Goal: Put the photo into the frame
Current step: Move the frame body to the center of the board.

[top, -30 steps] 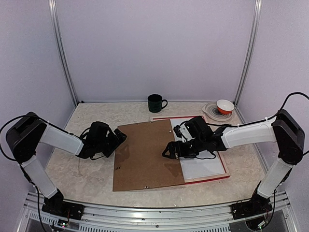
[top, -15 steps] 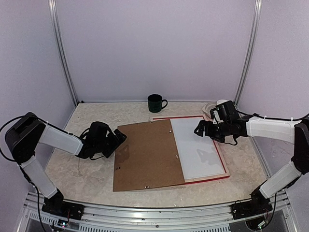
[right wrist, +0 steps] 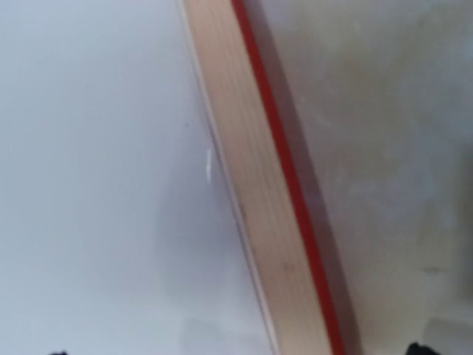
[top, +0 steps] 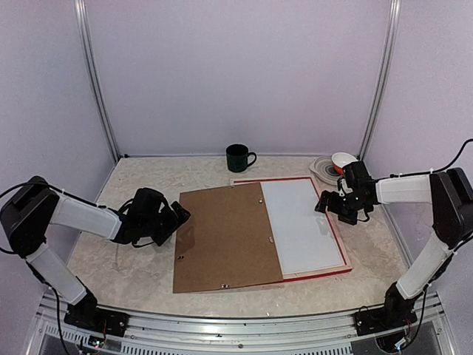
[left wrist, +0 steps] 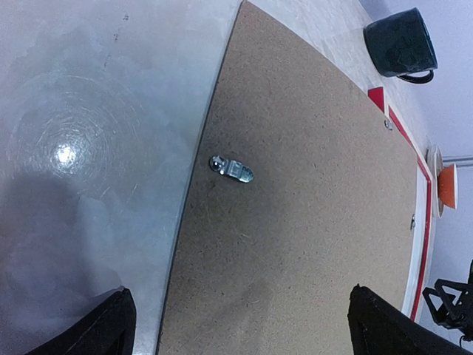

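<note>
Noting jaws spread full on both arms, nothing gripped in either. Finding the left gripper hovering low just off the left edge of the brown backing board, fingers straddling that edge in the wrist view (a small metal clip showing on the board close by). Spotting the right gripper hanging over the right rail of the frame, pale wood and red edge crossing its wrist view. Seeing the frame lying face down on the table, the photo resting inside it white side up, its left part going under the board, the board overlapping the frame's left side. Logging a dark mug beyond the frame's far edge, and stacked bowls near its far right corner, behind the right gripper.
</note>
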Tool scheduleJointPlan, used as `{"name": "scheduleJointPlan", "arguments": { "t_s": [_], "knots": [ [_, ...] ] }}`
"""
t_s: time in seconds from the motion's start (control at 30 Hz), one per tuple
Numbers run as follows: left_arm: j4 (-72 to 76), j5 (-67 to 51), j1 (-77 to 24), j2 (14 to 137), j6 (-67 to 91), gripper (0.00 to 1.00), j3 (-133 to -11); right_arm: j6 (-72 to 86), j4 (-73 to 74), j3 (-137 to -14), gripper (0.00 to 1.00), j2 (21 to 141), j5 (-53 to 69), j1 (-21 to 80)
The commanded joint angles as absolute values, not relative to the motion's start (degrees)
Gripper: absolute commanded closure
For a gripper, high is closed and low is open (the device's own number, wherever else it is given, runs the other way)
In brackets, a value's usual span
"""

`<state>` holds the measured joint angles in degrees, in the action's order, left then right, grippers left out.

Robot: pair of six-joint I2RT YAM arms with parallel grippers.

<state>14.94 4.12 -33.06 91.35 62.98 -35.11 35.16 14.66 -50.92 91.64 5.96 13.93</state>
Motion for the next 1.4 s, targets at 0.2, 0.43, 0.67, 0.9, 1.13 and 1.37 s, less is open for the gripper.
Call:
{"name": "scheduleJointPlan", "arguments": {
  "t_s": [0.2,0.43,0.67,0.9,1.13,1.37],
  "knots": [
    [10.3,3.3,-34.9,93.5,63.9,0.01,-31.8,30.9,7.8,-51.7,0.01,97.0,16.8,12.6],
    [12.4,2.2,-35.8,96.0,65.2,0.01,-32.1,30.4,3.2,-50.8,0.01,98.1,23.3,12.7],
    [12.2,3.0,-35.8,95.9,65.1,0.01,-32.4,31.6,0.1,-49.1,0.01,98.3,26.6,15.3],
    [10.5,5.1,-34.9,95.3,63.1,0.01,-34.3,31.9,-1.6,-48.0,0.01,99.9,24.8,17.9],
    [6.6,8.9,-34.8,93.1,61.8,0.01,-35.4,31.1,-0.4,-47.4,0.01,98.8,21.0,18.1],
    [4.0,14.0,-31.3,88.1,59.7,0.01,-35.4,31.1,5.1,-51.0,0.01,97.5,16.9,16.0]
  ]
}}
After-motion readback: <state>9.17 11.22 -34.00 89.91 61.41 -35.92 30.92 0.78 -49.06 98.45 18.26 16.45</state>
